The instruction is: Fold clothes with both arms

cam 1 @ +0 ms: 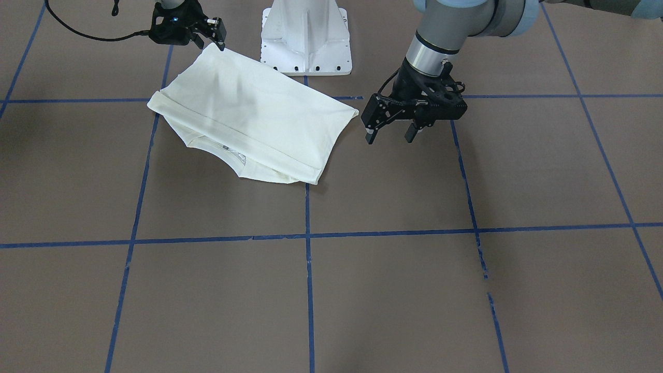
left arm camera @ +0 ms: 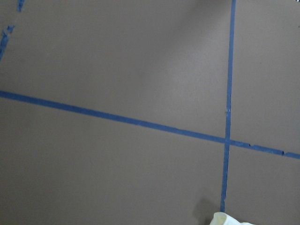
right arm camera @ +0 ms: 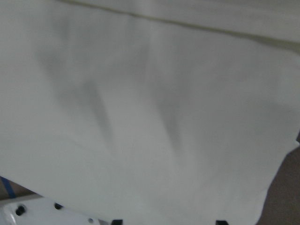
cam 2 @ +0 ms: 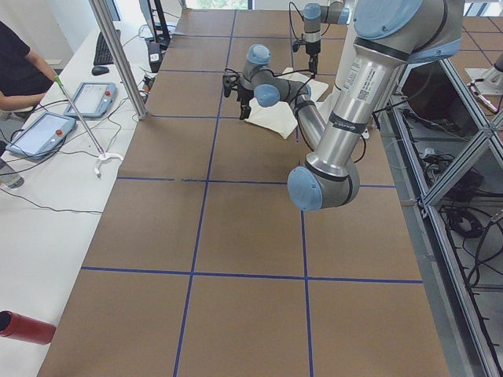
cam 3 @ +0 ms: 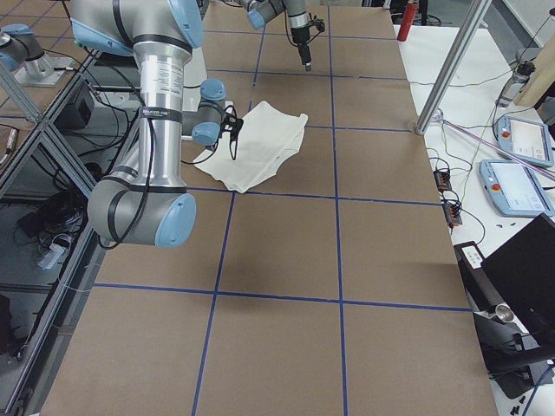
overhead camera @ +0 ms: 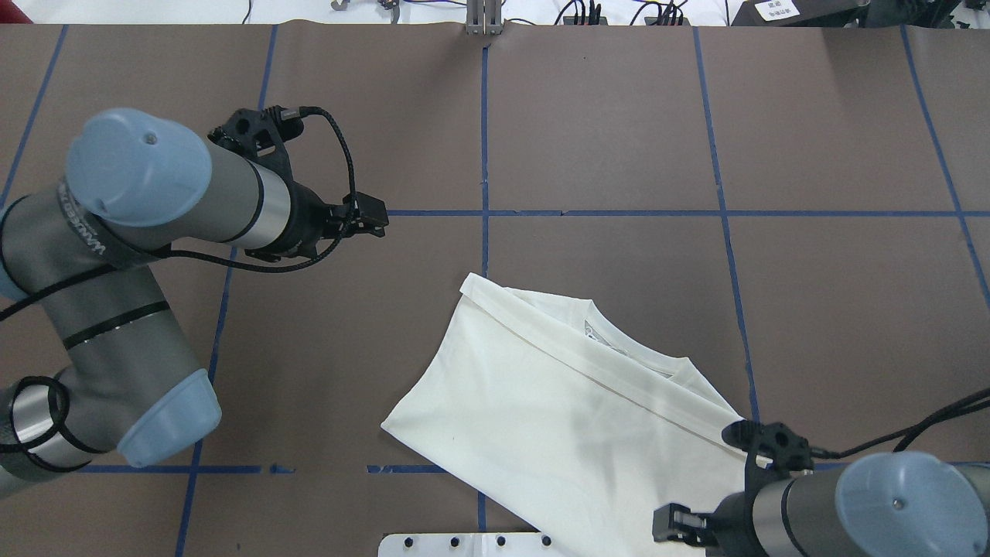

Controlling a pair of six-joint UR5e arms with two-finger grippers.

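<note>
One gripper opening, one arm idle

Right gripper [cam 1: 210, 39] is opening over the folded shirt [cam 1: 254, 122] by the pedestal [cam 1: 305, 36]; lifting alone could undo it. Left gripper [cam 1: 391, 133] hangs wide open, just beside.

Front-facing view: from across the table [cam 1: 362, 290], steeply down, toward the white pedestal base [cam 1: 306, 36] at the top edge. Overhead view: from behind, down and forward, same base [overhead camera: 456, 544] at the bottom edge. Two side views: from opposite table ends, farther off, along its length. Left wrist view: close above bare table [left arm camera: 117, 61], one shirt [left arm camera: 225, 219] corner at the bottom. Right wrist view: very close, filled by shirt. Shared by all four fixed views: shirt [cam 1: 248, 116] and both arms.
</note>
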